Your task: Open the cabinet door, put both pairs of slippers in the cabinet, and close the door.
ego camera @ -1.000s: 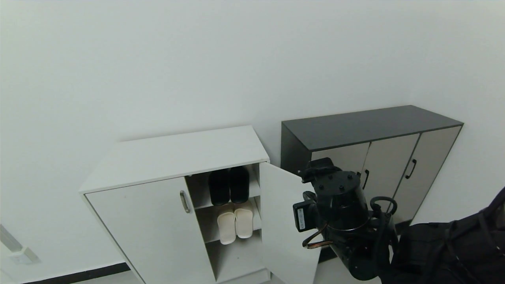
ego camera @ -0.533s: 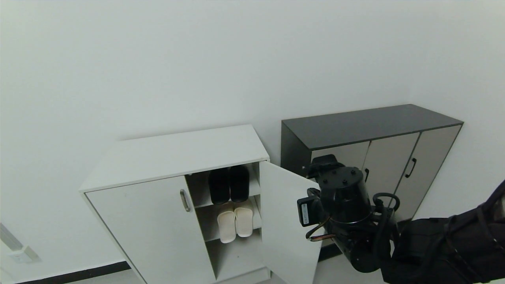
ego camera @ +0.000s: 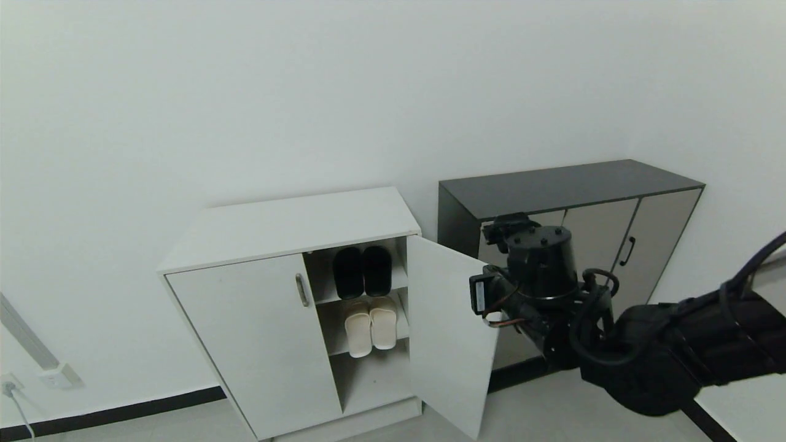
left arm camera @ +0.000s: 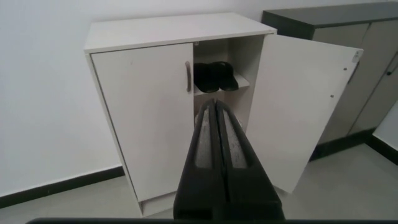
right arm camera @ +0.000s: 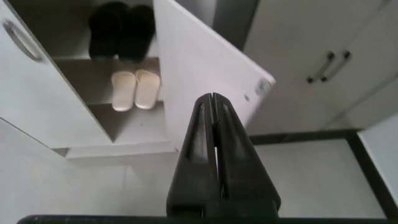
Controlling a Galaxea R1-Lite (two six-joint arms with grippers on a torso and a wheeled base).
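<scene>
Since both pairs are already sitting inside the cabinet (ego camera: 288, 224), black slippers (ego camera: 362, 271) on the upper shelf and white slippers (ego camera: 370, 324) on the one below, the robot is working on the last step, shutting the door (ego camera: 445, 331). That door is standing wide open, its inner face showing in the head view. The right fingers (right arm camera: 205, 124) are hovering pressed together and holding nothing, near its free edge, in front of its inner face; contact cannot be told. Doing this well probably means using them shut as a blunt pusher, meeting the outer face near the free edge, far from the hinges, and following the arc round until the panel is seating flush. The left fingers (left arm camera: 208, 134) are likewise closed and empty, hanging well back from the cabinet front
</scene>
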